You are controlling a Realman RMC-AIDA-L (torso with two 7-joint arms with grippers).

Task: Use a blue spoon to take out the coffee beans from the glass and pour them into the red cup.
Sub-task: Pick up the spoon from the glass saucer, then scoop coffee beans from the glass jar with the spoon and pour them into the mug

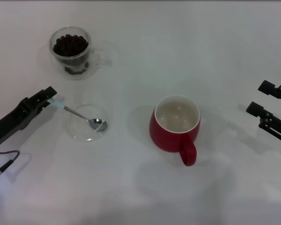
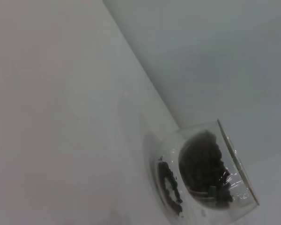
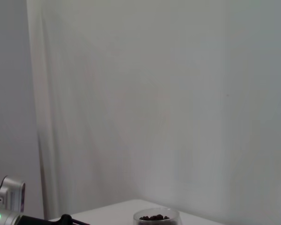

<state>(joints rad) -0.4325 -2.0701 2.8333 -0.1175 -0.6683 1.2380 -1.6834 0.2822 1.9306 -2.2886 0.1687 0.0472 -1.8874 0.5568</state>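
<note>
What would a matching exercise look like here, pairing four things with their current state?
Things:
1. glass
2. red cup
3. blue spoon
4. right gripper

States:
A. bowl resting in the clear saucer, handle at the left gripper
B. white inside, no beans
C. filled with coffee beans
D. open, off at the table's right edge

Pairs: 1-C, 2-B, 3-A, 4-D

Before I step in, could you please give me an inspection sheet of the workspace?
Surface: white table.
Job's things: glass holds coffee beans; red cup empty, upright; blue spoon, bowl on glass saucer.
Clutter: nothing seen.
Grippers: left gripper at the spoon's handle end; right gripper open, parked at the table's right edge.
Cables: cable by left arm.
Surroundings: pale wall.
</note>
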